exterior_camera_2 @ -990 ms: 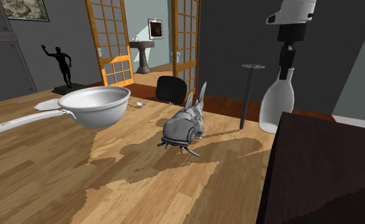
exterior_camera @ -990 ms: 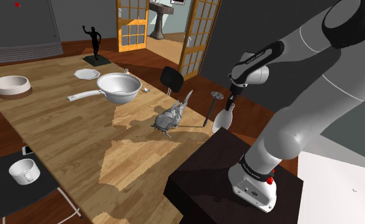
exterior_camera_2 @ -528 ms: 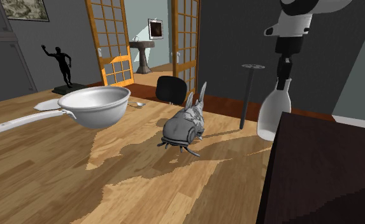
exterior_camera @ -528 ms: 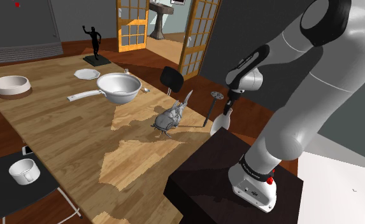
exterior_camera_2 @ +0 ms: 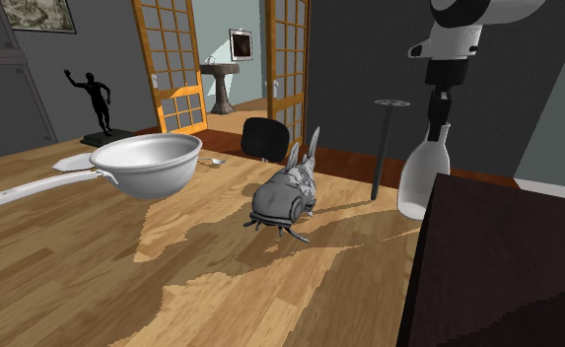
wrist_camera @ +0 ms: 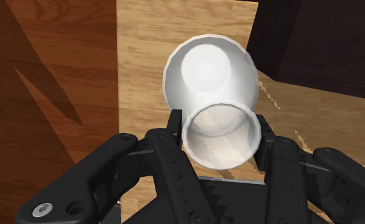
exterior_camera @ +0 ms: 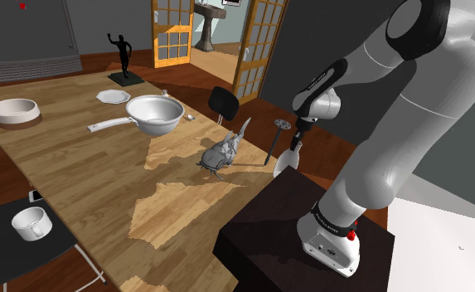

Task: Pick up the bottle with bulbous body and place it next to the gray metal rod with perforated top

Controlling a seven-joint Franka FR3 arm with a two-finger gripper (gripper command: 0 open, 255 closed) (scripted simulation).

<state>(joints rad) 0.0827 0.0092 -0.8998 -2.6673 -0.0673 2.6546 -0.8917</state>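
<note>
Gripper (wrist_camera: 219, 130) pinching bottle (wrist_camera: 207, 73) neck; rod (exterior_camera_2: 382, 148) near gripper, so a tilted release could topple bottle into it.

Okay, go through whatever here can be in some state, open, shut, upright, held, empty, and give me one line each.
bottle, upright, uncapped, held at the neck.
gripper, shut on the bottle.
rod, upright on the table, apart from the bottle.
pan, upright, empty.
lattice doors, open.
cup, upright, empty.
</note>
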